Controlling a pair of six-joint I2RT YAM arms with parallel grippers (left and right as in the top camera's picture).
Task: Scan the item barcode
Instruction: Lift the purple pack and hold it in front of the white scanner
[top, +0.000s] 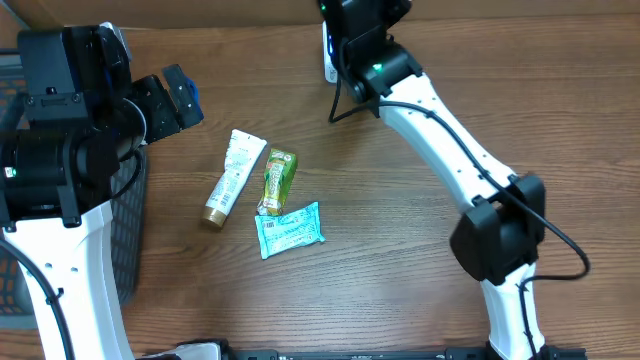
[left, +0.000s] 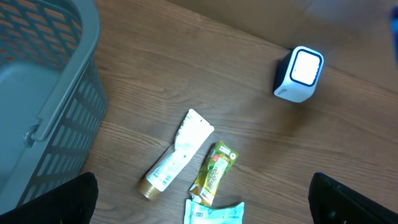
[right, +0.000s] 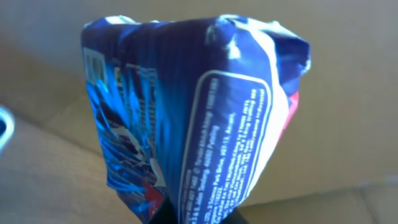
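Wood-grain counter (top: 400, 250) fills our view, with a grey basket (left: 43, 93) at its left edge. Our right tool (right: 186, 218) is clamped tight on the bottom of a blue packet (right: 186, 112). It holds the packet upright in the air at the far side of the counter, near the white scanner (left: 300, 74). Our left tool (top: 170, 100) hangs wide open and empty beside the basket.

We judge the scan to be under way: the item is lifted and near the scanner. Whether its barcode faces the scanner window we cannot tell.

The packet is crinkled glossy foil, blue, with a white panel of fine print and a touch of red at one edge. A white tube (top: 230, 180), a green sachet (top: 277, 180) and a pale teal packet (top: 290, 230) lie mid-counter, unscanned as far as we can judge.
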